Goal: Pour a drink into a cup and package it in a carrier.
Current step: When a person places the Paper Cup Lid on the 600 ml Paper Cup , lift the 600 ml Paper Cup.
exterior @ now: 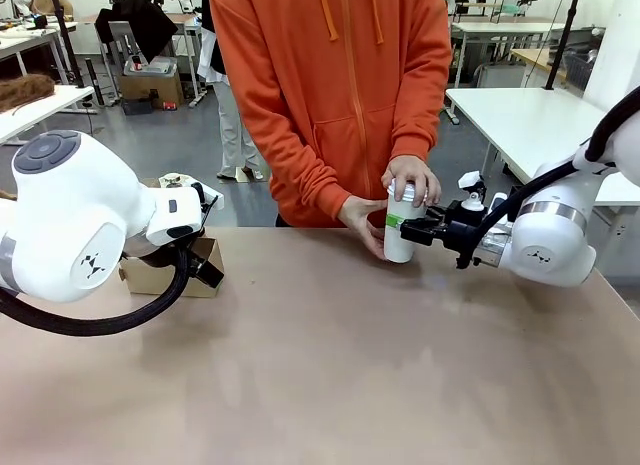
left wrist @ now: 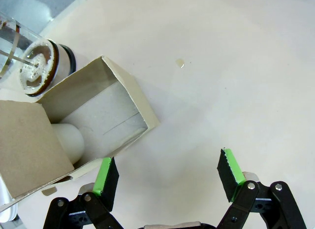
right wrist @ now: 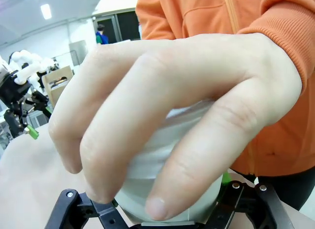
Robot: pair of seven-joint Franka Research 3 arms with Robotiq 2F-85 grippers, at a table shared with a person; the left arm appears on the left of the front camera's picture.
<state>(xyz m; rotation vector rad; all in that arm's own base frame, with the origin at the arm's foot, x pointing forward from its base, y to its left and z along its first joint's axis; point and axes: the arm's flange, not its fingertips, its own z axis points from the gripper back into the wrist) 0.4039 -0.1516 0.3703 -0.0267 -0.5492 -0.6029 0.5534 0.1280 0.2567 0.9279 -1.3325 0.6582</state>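
Cup: one tall white paper cup stands at the far edge of the table, right in front of the person in the orange hoodie. Three things have hold of it at once. The right gripper comes in from the side and is clamped on the cup's middle, with a green pad showing against the white wall. One hand of the person lies over the top of the cup, fingers spread down its side. The second hand cups the side away from the gripper. From the right wrist, those fingers cover most of the cup.

One brown cardboard carrier sits well apart from it, on the robot's left side of the table, half hidden in the front view behind the left arm. One white rounded object sits in one of its pockets, partly under a cardboard flap. One glass jug stands just beside the carrier with a brown ring inside; how much drink it holds I cannot tell.

The left gripper hangs over bare table next to the carrier's corner, jaws spread wide, gripping nothing. One small droplet marks the tabletop nearby.
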